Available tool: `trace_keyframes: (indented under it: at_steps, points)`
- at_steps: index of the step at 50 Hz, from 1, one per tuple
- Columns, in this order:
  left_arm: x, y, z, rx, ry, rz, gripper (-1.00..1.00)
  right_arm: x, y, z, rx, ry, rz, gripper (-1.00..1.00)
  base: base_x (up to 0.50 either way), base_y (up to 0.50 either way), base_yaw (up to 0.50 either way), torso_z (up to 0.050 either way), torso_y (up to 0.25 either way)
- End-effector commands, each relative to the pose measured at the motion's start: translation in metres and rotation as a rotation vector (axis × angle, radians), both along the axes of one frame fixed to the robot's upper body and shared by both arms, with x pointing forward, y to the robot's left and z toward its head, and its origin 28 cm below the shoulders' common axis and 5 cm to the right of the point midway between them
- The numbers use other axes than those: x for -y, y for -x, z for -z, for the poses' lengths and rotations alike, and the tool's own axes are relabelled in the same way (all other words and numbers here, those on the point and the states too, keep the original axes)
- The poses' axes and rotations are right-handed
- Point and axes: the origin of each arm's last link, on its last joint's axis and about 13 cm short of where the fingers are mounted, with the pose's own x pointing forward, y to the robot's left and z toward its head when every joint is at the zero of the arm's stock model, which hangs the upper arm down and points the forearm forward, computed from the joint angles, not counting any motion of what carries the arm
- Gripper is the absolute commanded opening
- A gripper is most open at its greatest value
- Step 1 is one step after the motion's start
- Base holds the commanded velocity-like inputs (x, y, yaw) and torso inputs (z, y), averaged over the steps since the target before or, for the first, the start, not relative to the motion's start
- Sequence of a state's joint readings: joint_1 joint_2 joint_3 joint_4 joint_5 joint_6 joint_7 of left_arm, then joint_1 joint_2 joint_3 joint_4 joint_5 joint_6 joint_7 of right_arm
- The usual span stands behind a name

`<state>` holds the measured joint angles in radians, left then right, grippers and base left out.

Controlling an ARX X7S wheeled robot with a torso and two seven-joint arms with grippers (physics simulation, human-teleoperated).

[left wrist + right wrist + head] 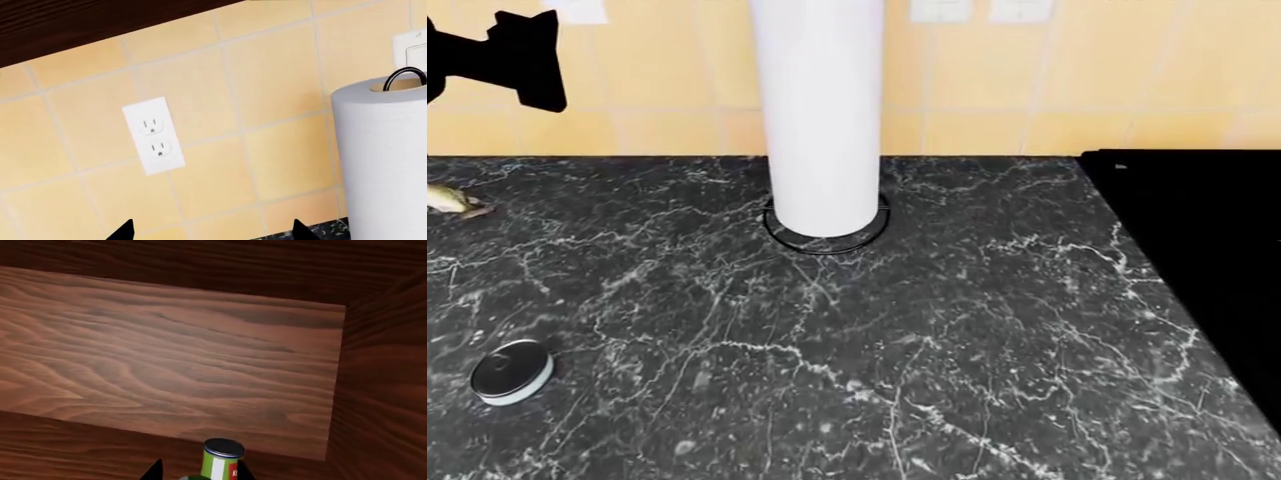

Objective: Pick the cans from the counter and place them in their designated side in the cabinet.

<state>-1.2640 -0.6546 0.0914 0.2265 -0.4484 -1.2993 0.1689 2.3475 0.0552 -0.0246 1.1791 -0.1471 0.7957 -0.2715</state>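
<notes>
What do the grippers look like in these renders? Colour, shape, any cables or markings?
Little shows. In the head view the left gripper is a flat matte-black blocky silhouette, with no cables, labels or markings visible. In its wrist view only two black pointed fingertips show. The right gripper likewise shows only two small black pointed tips. Arms, links and joints are out of frame in every view.

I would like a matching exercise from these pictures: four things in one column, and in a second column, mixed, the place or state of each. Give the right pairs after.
Things:
1. green can
2. squat can
3. paper towel roll
4. wall outlet

Places or states:
A. on the yellow tiled wall
B. upright in a wire ring on the counter
C. between the right hand's fingers, in front of wooden panels
D. alone on the black marble, at the head view's lower left

Pairs: 1-C, 2-D, 3-B, 4-A
</notes>
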Motion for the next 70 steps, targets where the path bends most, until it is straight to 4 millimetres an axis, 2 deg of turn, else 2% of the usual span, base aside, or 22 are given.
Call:
trace_keyframes:
  at_steps: [1, 45, 46, 70]
  points:
    - [-0.0008, 0.0012, -0.0001, -0.004, 0.001, -0.006, 1.0, 0.0001, 0.0041, -0.0045, 0.024, 0.006, -0.001, -1.0, 0.26, 0.0, 0.0, 0.0, 0.01]
    - [-0.001, 0.0014, 0.0034, -0.003, -0.006, -0.011, 1.0, 0.0001, 0.0041, -0.0045, 0.024, 0.006, -0.001, -1.0, 0.04, 0.0, 0.0, 0.0, 0.001]
    - [-0.001, 0.0014, 0.0033, -0.003, -0.006, -0.011, 1.0, 0.0001, 0.0041, -0.0045, 0.024, 0.006, -0.001, 1.0, 0.0, 0.0, 0.0, 0.0, 0.0]
    - [-0.0011, -0.0001, 0.0042, -0.003, -0.005, -0.01, 1.0, 0.0001, 0.0041, -0.0045, 0.024, 0.006, -0.001, 1.0, 0.0, 0.0, 0.0, 0.0, 0.0]
